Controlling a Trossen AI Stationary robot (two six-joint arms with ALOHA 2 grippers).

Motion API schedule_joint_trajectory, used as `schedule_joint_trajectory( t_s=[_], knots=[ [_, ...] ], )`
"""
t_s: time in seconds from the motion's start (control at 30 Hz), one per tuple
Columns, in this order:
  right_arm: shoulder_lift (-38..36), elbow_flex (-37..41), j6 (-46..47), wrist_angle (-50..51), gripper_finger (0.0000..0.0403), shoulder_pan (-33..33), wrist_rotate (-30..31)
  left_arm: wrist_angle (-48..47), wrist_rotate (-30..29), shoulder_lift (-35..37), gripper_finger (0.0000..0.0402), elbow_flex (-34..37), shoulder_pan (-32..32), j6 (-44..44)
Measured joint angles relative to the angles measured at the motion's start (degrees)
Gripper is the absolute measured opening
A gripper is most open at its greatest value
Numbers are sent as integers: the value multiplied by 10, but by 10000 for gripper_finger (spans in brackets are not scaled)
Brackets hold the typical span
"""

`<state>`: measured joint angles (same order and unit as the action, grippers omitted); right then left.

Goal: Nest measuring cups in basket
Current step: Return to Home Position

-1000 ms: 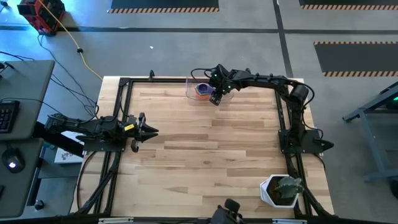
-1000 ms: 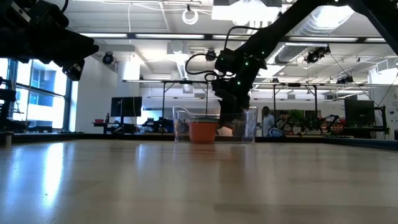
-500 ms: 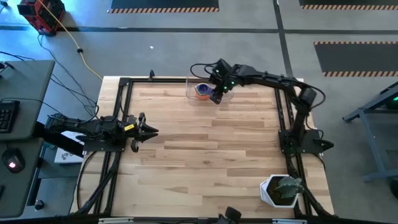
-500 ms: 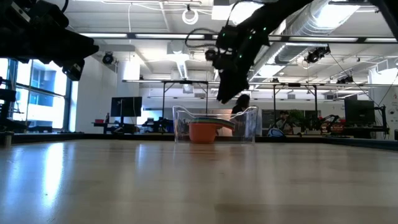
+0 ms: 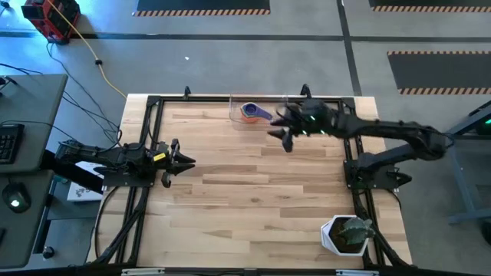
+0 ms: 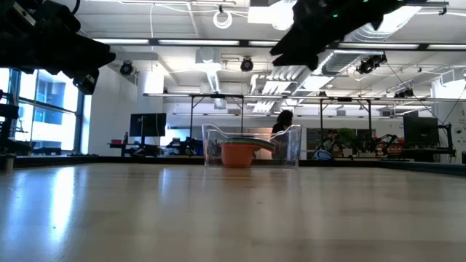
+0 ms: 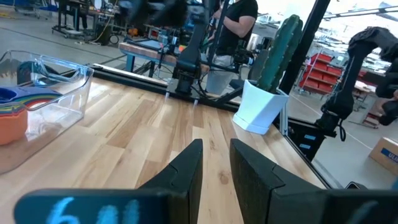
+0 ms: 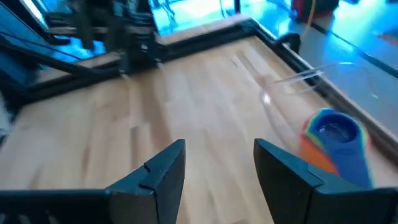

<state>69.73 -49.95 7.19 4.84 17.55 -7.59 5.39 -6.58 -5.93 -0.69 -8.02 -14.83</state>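
**A:** Start from the left side. What's there?

**B:** The left gripper sits at the left edge of the table, pointing in toward the middle. Its fingers are only a narrow gap apart, with nothing between them.

**A:** And the cups?

**B:** The measuring cups are stacked one inside another. The blue one is on top, orange shows at the bottom, and other coloured rims fan out between them. The stack stands inside the basket, against the table's far edge near the middle. From table height, the orange cup shows through the clear front wall.

**A:** Where's the other pincer?

**B:** The right gripper is just right of the basket and not touching it. The low view shows it raised well above the tabletop. Its fingers are partly open and hold nothing.

**A:** Anything farther right?

**B:** A white pot with a green plant stands at the near right corner, well away from the basket. A person in dark clothes stands in the room behind the table
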Motion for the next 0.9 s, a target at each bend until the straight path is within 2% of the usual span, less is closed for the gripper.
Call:
schedule_joint_trajectory(
  t_s=[0.17,0.3,0.43,0.63,0.9],
  knots=[
    [-116,127,45,-66,181,-57,46,0,0,0,71,0,0,0],
    [-210,219,32,-120,181,-81,66,0,0,0,71,0,0,0],
    [-309,295,-13,-142,181,-84,59,0,0,0,71,0,0,0],
    [-442,381,18,-143,181,-83,34,0,0,0,71,0,0,0],
    [-564,469,12,-165,181,-84,27,0,0,0,71,0,0,0]
  ],
)
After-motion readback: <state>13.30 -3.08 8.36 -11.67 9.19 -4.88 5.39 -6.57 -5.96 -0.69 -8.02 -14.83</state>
